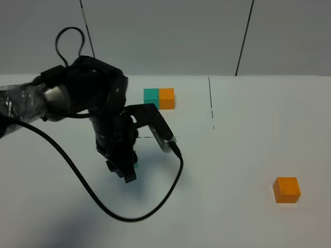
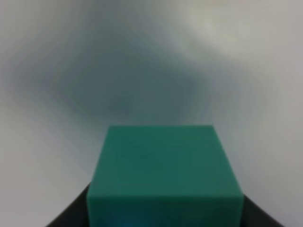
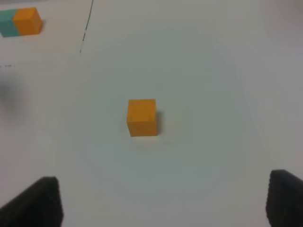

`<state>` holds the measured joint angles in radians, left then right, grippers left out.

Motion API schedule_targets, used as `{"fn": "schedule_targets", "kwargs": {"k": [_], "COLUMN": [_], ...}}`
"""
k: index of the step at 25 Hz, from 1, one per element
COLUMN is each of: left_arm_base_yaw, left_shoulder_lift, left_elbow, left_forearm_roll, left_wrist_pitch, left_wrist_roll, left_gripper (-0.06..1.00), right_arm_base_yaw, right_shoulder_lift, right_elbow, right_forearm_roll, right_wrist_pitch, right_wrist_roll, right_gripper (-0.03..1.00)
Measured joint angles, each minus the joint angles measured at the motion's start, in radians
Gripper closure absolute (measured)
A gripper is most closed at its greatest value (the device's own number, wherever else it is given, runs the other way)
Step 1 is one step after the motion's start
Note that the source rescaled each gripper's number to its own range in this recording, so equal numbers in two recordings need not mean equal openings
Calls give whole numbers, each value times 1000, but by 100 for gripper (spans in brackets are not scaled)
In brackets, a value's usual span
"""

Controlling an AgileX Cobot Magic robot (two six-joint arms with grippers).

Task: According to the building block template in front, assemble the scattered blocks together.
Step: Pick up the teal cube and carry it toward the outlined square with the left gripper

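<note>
The template (image 1: 159,98), a teal cube joined to an orange cube with teal on the left, sits at the back middle of the white table; it also shows in the right wrist view (image 3: 21,22). My left gripper (image 1: 126,174) points down at the table, shut on the loose teal cube (image 1: 136,166), which is mostly hidden by the fingers there. In the left wrist view the teal cube (image 2: 163,175) fills the space between the dark fingers (image 2: 71,215). The loose orange cube (image 1: 286,189) lies alone at the front right. My right gripper (image 3: 161,203) is open, high above the table and well away from the orange cube (image 3: 142,117).
A black cable (image 1: 129,217) loops from the left arm down over the table in front of it. A thin dark line (image 1: 211,103) runs across the table right of the template. The right arm is out of the exterior high view.
</note>
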<state>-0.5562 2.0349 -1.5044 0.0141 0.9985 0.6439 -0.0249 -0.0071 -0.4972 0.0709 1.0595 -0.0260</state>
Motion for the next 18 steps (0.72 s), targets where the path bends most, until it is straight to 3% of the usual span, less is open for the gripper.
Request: {"fn": "schedule_targets", "kwargs": {"k": [5,18], "left_arm_base_yaw": [-52,-76], "left_shoulder_lift": [97,334], "left_elbow": [-104,-405], "left_forearm_roll": [6,11], "left_wrist_pitch": [49,74], "left_wrist_roll": [114,250], "left_gripper": [94,94], "right_arm_base_yaw": [0,0], "right_shoulder_lift": [0,0], "right_elbow": [0,0], "right_forearm_roll": [0,0], "right_wrist_pitch": [0,0], "right_wrist_roll": [0,0], "right_gripper": [24,24]}}
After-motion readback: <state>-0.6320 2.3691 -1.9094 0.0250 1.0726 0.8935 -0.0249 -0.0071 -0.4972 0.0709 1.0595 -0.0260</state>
